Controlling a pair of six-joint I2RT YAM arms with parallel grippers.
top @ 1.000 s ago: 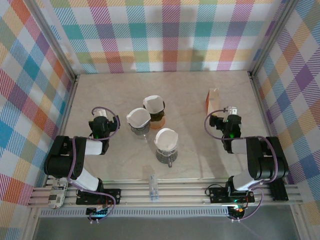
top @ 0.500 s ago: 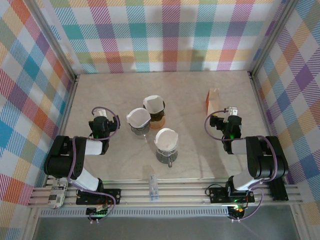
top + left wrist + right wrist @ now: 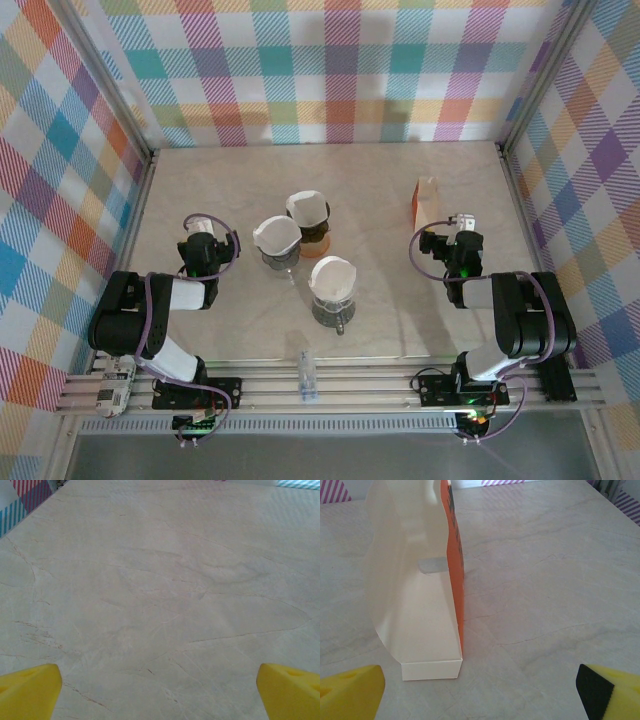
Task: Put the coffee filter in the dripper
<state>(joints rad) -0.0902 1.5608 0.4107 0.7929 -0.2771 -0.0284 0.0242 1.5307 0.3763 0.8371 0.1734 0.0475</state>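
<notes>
Three drippers stand mid-table, each with a white paper filter sitting in it: a glass one (image 3: 277,240), a brown one (image 3: 309,218) behind it, and a glass one (image 3: 332,287) nearer the front. My left gripper (image 3: 200,230) rests low at the left of them, open, with bare table between its yellow fingertips (image 3: 30,690). My right gripper (image 3: 462,226) rests at the right, open and holding nothing, its left fingertip (image 3: 350,690) just short of an orange and cream filter box (image 3: 415,595), which stands upright (image 3: 427,200).
A small clear item (image 3: 306,375) lies on the front rail between the arm bases. Plaid walls close in the marble table (image 3: 380,180) on three sides. Bare tabletop stretches behind the drippers and between them and the box.
</notes>
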